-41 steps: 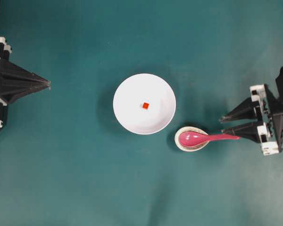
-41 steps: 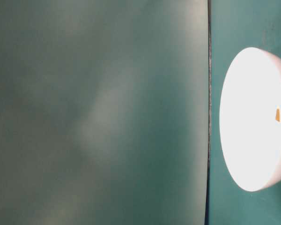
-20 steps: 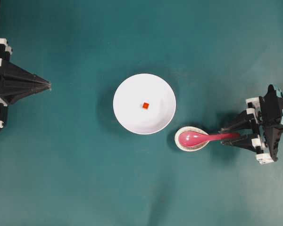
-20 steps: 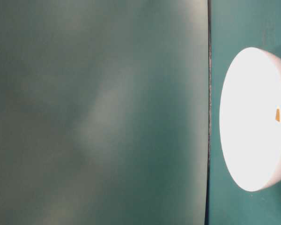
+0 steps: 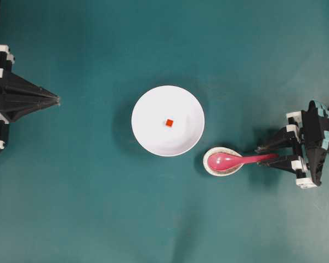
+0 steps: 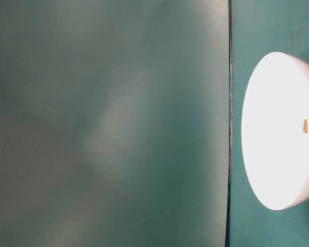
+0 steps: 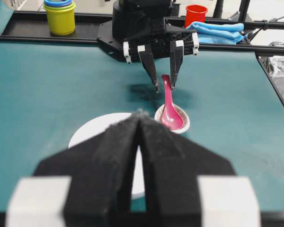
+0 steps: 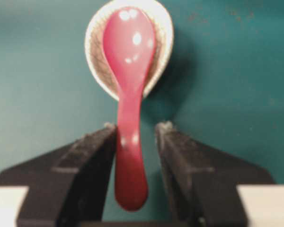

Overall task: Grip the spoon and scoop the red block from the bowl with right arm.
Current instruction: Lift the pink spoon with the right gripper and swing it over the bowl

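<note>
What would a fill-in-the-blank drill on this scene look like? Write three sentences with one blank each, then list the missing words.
1. The tiny red-orange cube lies inside the large white round ____.
2. The scoop of the glossy pink-magenta soup spoon sits in the small speckled egg-shaped ____.
3. The right gripper has its open jaws on either side of the spoon's ____, while the left gripper is shut.

Missing words: bowl; spoon rest; handle
</note>
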{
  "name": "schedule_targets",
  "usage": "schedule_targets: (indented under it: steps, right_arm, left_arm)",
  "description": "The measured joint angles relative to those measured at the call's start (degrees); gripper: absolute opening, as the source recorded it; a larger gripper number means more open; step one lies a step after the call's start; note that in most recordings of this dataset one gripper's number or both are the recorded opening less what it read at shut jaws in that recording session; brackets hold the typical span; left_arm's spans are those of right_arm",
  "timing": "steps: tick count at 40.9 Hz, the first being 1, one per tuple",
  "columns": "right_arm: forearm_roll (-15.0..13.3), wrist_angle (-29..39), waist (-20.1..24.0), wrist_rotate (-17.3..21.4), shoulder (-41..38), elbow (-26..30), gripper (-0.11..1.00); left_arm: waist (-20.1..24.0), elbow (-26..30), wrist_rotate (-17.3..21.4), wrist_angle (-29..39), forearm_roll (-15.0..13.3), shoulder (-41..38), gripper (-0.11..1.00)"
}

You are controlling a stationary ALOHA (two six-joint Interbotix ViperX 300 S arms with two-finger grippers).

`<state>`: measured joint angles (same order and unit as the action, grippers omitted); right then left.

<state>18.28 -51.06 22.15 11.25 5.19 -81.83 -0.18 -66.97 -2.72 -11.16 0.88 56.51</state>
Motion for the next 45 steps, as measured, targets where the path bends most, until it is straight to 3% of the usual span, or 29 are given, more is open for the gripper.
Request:
schedule_targets:
  steps: [6, 16, 30, 36, 45]
  right_arm:
    - [0.35, 0.62, 0.00, -0.35, 0.00, 0.09, 0.42]
    - [0.70, 0.70, 0.09, -3.87, -0.09, 0.88, 0.27]
    - [0.79, 1.85, 0.00, -5.19, 1.05, 4.66, 0.25]
    - [0.70, 6.86, -0.97, -6.42, 5.19, 7.82, 0.23]
    - [0.79, 22.50, -4.92, -11.69, 14.24, 13.80, 0.23]
  left_arm:
    - [0.00, 0.00, 0.00, 0.35, 0.00, 0.00, 0.00]
    - [0.00, 0.00, 0.00, 0.79, 0.00, -0.09, 0.00]
    - [0.00, 0.00, 0.09, 0.79, -0.09, 0.00, 0.00]
    - [0.00, 0.00, 0.00, 0.79, 0.00, 0.00, 0.00]
    - [0.00, 0.00, 0.09, 0.79, 0.00, 0.00, 0.00]
